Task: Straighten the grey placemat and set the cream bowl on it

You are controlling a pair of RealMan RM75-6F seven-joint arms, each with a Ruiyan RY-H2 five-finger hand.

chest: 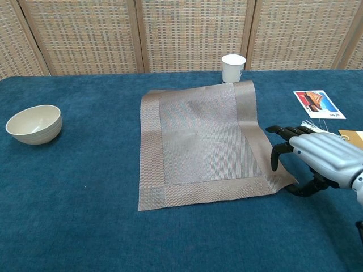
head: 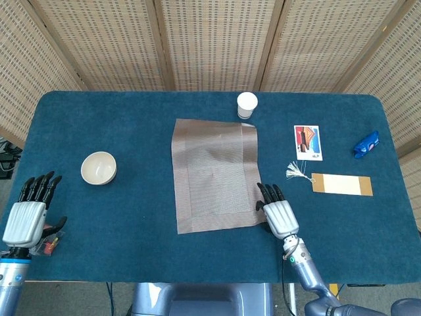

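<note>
Behind placemat (chest: 201, 141) far edge: paper cup (chest: 233, 68), touching.

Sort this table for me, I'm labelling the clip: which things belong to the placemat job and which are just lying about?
Job: grey placemat, cream bowl, right hand at the placemat's corner.

Lying about: paper cup, picture card, tan tag, blue wrapper.

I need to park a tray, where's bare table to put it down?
Bare cloth lies between the cream bowl and the grey placemat, also along the near edge between both robot hands. The right side is crowded: photo card, tag, blue object.
</note>
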